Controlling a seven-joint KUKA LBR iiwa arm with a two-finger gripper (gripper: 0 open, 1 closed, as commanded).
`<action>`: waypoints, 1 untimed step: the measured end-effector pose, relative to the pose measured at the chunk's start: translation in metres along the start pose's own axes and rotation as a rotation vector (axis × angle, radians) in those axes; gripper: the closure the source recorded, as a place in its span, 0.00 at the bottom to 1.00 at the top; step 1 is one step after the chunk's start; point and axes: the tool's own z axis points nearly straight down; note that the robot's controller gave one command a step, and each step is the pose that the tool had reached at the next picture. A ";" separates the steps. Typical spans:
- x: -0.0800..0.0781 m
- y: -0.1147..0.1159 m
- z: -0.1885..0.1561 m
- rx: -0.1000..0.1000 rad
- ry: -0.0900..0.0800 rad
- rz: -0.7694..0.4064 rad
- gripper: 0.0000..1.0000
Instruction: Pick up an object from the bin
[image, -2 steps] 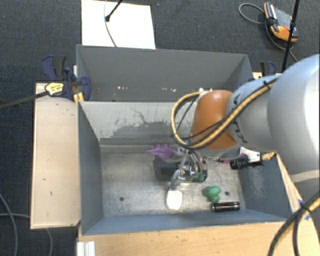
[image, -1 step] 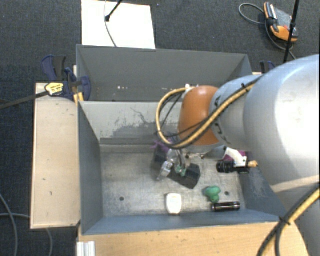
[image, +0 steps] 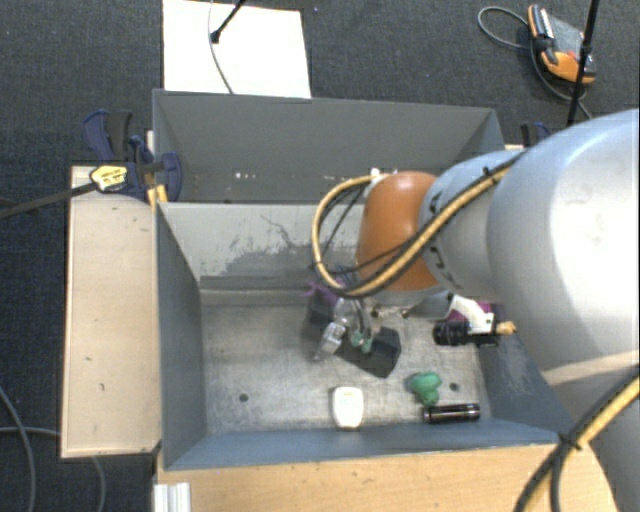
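You're looking down at the gripper (image: 342, 338), low in the middle of the grey bin (image: 182, 335), under the orange wrist cover (image: 395, 235) and its looped cables (image: 322, 220). Whether it is spread or pressed together, you can't tell from here. Just beside it, to its right in your view, lies a black block (image: 382, 357), tilted on the floor, and nothing shows as gripped. A purple thing (image: 322, 294) peeks out behind it. Nearer the front wall you've got a white oval piece (image: 347, 406), a green lump (image: 424, 384) and a black cylinder (image: 452, 411). A black-and-white piece (image: 464, 329) lies by the right wall.
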 end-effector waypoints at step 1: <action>0.001 -0.001 -0.002 0.000 0.000 0.000 1.00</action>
